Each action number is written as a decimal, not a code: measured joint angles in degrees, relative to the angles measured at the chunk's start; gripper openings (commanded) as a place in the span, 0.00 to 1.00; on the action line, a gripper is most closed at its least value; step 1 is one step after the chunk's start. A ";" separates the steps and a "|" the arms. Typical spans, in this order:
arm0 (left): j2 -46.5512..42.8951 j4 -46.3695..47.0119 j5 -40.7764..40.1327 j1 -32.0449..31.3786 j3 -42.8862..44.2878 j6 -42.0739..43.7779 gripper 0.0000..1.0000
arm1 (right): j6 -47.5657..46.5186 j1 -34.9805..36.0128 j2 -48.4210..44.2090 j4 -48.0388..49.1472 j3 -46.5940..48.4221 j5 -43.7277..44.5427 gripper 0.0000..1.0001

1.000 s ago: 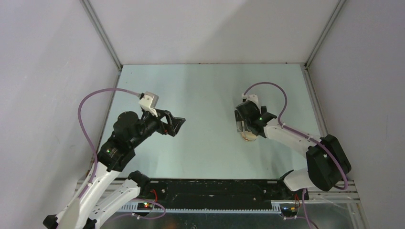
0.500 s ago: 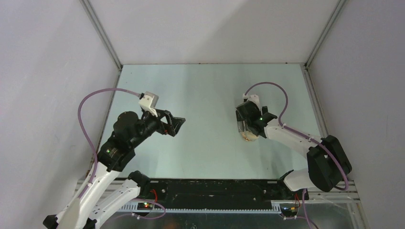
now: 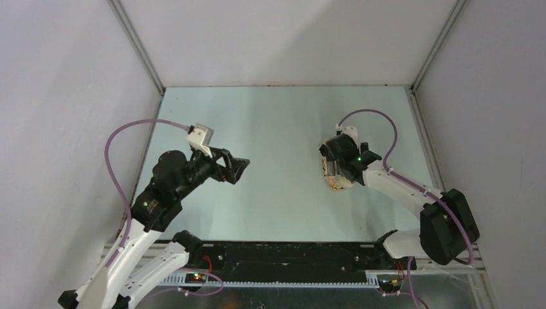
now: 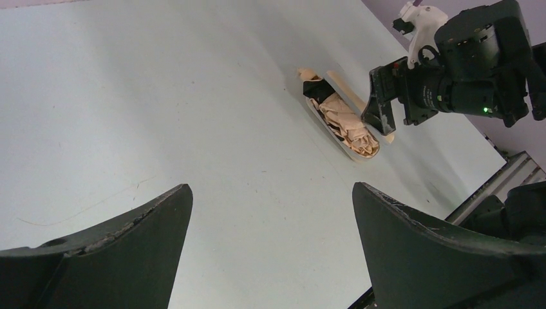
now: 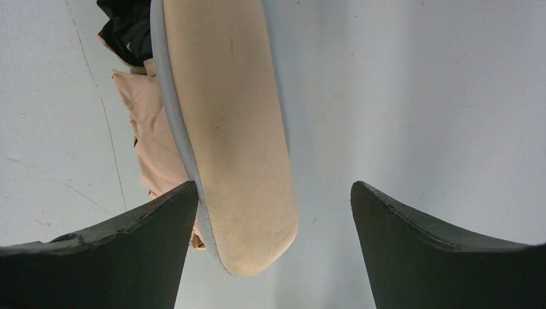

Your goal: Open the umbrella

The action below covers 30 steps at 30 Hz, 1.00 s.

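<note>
- OK, the umbrella (image 4: 341, 119) is folded shut and lies flat on the tabletop (image 3: 277, 122), right of centre, long axis running roughly near-to-far.
- right tool (image 5: 272, 185) hangs straight over its near end, pointing down, jaws spread wide, gripping nothing.
- right wrist view: a smooth beige oblong panel (image 5: 225, 148) with a grey edge sits between the fingers, off-centre, hard by the finger on the picture's left side. Between panel and other finger there is only tabletop.
- cannot tell whether that finger actually touches the panel.
- crumpled tan fabric (image 5: 151, 141) runs along the panel's outer side, partly beyond that finger, with black parts (image 5: 125, 29) at the far end.
- cannot tell if the panel is the umbrella's own side or a separate piece lying against it.
- left tool (image 3: 237, 170): jaws fully wide, empty, held above the tabletop left of centre, well apart from the umbrella, aimed across toward it.
- left wrist view: umbrella shows in the distance, between the fingers.
</note>
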 measured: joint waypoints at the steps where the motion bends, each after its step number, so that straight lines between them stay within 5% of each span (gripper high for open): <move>1: 0.00 0.00 0.00 0.00 0.00 0.00 1.00 | 0.00 -0.15 -0.35 -0.17 0.00 0.04 0.91; 18: -0.24 0.00 0.04 0.00 0.00 0.00 1.00 | 0.00 -10.54 -4.24 -0.57 -1.60 -0.72 0.92; 30: -0.24 0.00 0.48 0.00 0.00 0.00 1.00 | 1.64 -20.22 -7.04 4.74 -5.92 -14.25 0.98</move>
